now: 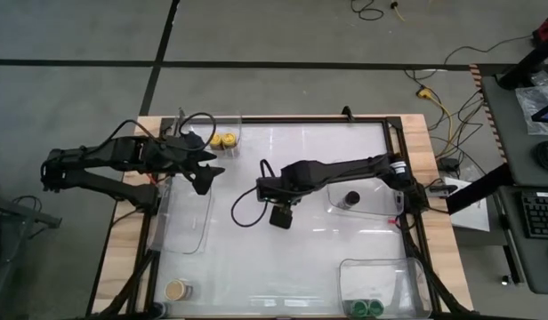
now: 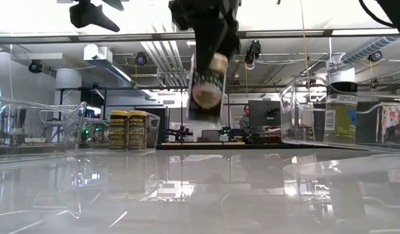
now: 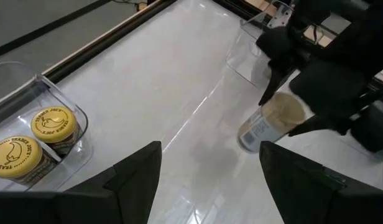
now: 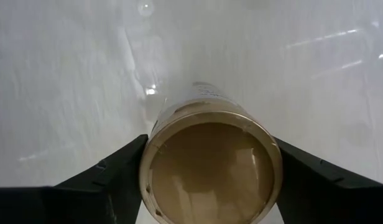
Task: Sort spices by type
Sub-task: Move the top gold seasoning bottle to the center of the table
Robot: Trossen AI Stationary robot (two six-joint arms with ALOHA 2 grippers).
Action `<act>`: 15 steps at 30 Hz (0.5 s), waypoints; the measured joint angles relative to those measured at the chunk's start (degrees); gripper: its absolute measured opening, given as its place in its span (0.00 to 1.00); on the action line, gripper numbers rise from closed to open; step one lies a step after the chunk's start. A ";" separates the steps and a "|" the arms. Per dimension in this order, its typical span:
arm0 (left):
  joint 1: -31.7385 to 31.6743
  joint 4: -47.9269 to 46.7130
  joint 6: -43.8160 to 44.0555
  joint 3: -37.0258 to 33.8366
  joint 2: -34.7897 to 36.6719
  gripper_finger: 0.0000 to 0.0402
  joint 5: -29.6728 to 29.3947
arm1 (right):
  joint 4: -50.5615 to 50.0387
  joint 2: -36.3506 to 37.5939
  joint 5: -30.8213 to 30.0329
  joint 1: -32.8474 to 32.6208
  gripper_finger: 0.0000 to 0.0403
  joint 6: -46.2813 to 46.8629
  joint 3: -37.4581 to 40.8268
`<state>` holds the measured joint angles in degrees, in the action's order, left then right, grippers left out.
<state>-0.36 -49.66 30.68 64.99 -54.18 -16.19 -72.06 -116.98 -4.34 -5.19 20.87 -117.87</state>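
Right wrist view has the tan-lidded jar (image 4: pixel 210 165) pinched between the right gripper (image 4: pixel 207 180) fingers, lid toward the camera. Low view shows what that one can't: the jar hangs in the air above the table (image 2: pixel 200 188), mid-table. Two yellow-lidded jars (image 1: pixel 222 140) sit in a clear tray (image 1: pixel 229 124) near the left gripper (image 1: pixel 207 178), its jaws spread and holding nothing. A black-lidded jar (image 1: pixel 351 198) stands just in front of the right arm.
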 joint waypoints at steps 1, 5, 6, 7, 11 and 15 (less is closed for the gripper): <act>0.00 -0.01 0.03 0.00 0.00 0.64 0.00 | -0.78 0.03 0.00 0.00 0.69 -0.03 -0.86; 0.00 0.01 0.42 0.00 -0.06 0.64 0.00 | -6.14 0.03 -0.21 -0.02 0.69 0.09 -3.94; 0.00 0.01 0.44 0.00 -0.10 0.64 0.02 | -6.85 0.03 -0.22 -0.02 0.68 0.16 -4.55; 0.00 0.01 0.44 0.00 -0.15 0.64 0.00 | -7.31 0.23 -0.22 -0.02 0.68 0.40 -5.17; 0.00 0.03 0.46 0.00 -0.47 0.64 0.02 | -7.28 1.09 -0.22 -0.04 0.67 0.71 -8.06; 0.00 0.12 0.46 0.00 -0.91 0.64 0.02 | -7.49 1.86 -0.28 -0.07 0.69 1.39 -12.01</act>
<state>-0.36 -49.54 31.14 64.99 -55.09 -16.16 -79.55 -115.12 -4.61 -5.26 22.26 -129.88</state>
